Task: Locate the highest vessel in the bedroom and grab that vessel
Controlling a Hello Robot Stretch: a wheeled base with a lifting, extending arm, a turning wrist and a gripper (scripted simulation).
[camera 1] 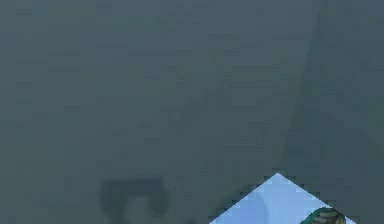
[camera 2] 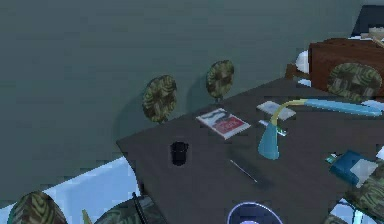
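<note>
A small black cup [camera 2: 179, 152] stands upright on a dark table [camera 2: 200, 175], near its left corner in the arm side view. At the bottom edge of the same table lies a round dark dish with a pale rim [camera 2: 250, 213]. A blue desk lamp [camera 2: 270, 142] stands mid-table, its long arm reaching toward the view's right.
Chairs with green patterned backs [camera 2: 159, 97] [camera 2: 220, 78] [camera 2: 352, 80] ring the table. A red-and-white book [camera 2: 223, 122], a pale booklet [camera 2: 275, 108], a pen [camera 2: 243, 170] and a blue box [camera 2: 352, 165] lie on it. A brown cabinet [camera 2: 345, 52] stands at the back right. The grey wall [camera 1: 150, 90] is close ahead.
</note>
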